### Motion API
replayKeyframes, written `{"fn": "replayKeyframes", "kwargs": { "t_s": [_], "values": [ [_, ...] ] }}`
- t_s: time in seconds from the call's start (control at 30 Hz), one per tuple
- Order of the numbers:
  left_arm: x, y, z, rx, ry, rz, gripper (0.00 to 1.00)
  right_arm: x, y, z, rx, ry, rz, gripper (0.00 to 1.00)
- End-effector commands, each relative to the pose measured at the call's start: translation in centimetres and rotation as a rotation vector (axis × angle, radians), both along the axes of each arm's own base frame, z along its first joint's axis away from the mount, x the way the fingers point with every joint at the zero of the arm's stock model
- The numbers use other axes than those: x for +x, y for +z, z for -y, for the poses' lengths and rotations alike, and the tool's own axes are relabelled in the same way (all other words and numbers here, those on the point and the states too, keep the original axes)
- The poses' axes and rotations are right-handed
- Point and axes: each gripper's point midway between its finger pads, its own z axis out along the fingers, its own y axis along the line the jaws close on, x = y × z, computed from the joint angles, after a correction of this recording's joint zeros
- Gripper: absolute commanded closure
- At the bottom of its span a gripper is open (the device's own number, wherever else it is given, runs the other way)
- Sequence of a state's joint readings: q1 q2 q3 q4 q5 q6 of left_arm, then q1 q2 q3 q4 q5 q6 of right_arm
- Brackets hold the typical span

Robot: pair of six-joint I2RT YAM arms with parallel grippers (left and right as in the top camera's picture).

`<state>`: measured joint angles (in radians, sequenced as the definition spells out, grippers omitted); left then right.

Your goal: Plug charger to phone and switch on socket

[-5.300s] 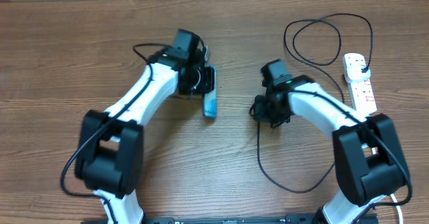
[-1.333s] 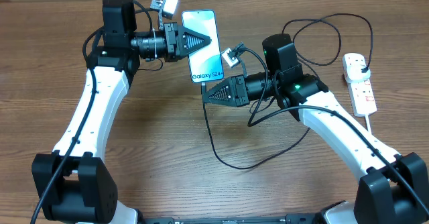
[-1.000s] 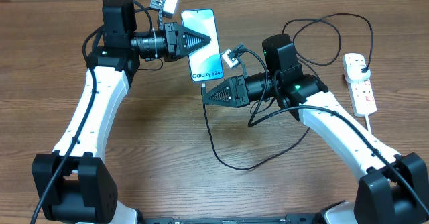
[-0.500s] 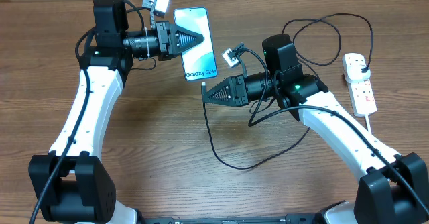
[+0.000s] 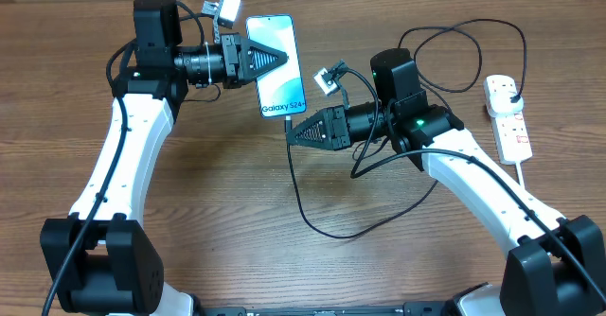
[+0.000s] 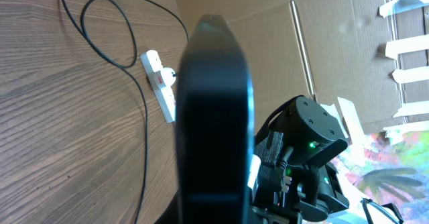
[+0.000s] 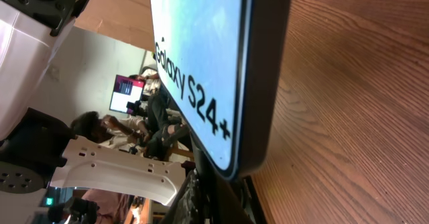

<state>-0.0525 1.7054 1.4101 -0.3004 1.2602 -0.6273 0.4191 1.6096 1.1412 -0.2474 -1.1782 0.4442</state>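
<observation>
Left gripper (image 5: 279, 56) is clamped on the slim rectangular phone with the light blue screen (image 5: 282, 87), holding it up off the brown wooden table (image 5: 237, 231). The screen faces up and the "Galaxy S24+" end points toward the right arm. Right gripper (image 5: 294, 134) is pinched together on the small tip end of the long thin black charger (image 5: 301, 198), aimed at the phone's lower edge. From overhead, tip and edge look touching, but I cannot tell whether the tip is seated in the port (the right wrist view shows only the phone's end filling the frame, port hidden). The rest of the cable drops to the table, loops, and runs back toward the white elongated plastic socket (image 5: 509, 122), which lies well apart on the right. Something white sits in its far outlet, likely the plug head. My read on progress: the phone is lifted, the tip is lined up, and insertion is underway or nearly done. The socket switch is left to press, and neither gripper is near it.
</observation>
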Motion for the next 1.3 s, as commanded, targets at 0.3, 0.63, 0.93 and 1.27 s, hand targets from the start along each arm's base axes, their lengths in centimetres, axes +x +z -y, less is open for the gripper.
{"fn": "replayKeyframes", "kwargs": {
  "t_s": [0.3, 0.63, 0.93, 1.27],
  "values": [
    [-1.14, 2.22, 0.83, -0.004, -0.031, 0.082, 0.94, 0.16, 0.84, -0.08, 0.011, 0.002, 0.028, 0.96],
    [-1.14, 2.22, 0.83, -0.004, -0.031, 0.082, 0.94, 0.18, 0.85, -0.07, 0.011, 0.002, 0.029, 0.96],
    [-1.14, 2.22, 0.83, -0.003, -0.031, 0.082, 0.94, 0.20, 0.89, -0.08, 0.013, 0.001, 0.028, 0.96],
    [-1.13, 2.21, 0.82, -0.003, -0.031, 0.082, 0.94, 0.20, 0.89, -0.08, 0.013, 0.001, 0.028, 0.96]
  ]
}}
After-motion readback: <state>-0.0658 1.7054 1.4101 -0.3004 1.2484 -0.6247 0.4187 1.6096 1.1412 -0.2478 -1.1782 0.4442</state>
